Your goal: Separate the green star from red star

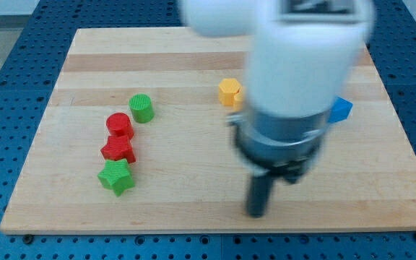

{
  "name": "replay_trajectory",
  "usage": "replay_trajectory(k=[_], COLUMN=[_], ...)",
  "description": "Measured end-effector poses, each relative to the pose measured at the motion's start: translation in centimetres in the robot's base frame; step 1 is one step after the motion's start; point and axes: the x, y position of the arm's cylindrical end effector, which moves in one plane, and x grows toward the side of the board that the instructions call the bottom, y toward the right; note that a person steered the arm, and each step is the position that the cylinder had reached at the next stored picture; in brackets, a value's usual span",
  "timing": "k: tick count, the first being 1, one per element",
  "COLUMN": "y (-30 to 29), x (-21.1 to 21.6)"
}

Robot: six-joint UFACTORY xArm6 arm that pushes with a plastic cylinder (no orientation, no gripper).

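Near the table's left edge, toward its bottom-left corner, the green star (115, 178) lay flat on the wooden table (193, 58). Its upper edge touched the red star (118, 150), which sat just above it, so the two were not yet apart. Above the red star, touching it or nearly so, stood a red cylinder (120, 125), and up and to the right of that, just beside it, stood a green cylinder (141, 108). Those four blocks formed a short line leaning toward the table's top edge.

Further right, near the middle of the table and closer to its top edge, was a yellow block (230, 92); its shape looked many-sided, though my own body hid its right side.

I carried no jaws at all, only a dark rod, so nothing was clenched or held. My tip (257, 214) rested near the table's bottom edge, right of centre, well apart from both stars and touching no block.

Toward the table's right edge, a blue block (340, 110) peeked out from behind my blurred white body; it looked like a cube, but I could not tell for sure.
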Motion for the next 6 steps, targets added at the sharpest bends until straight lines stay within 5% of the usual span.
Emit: replay_trajectory(k=[3,4,6], y=[-29.9,-31.2,-20.7], x=[-0.5,-3.8,-5.7])
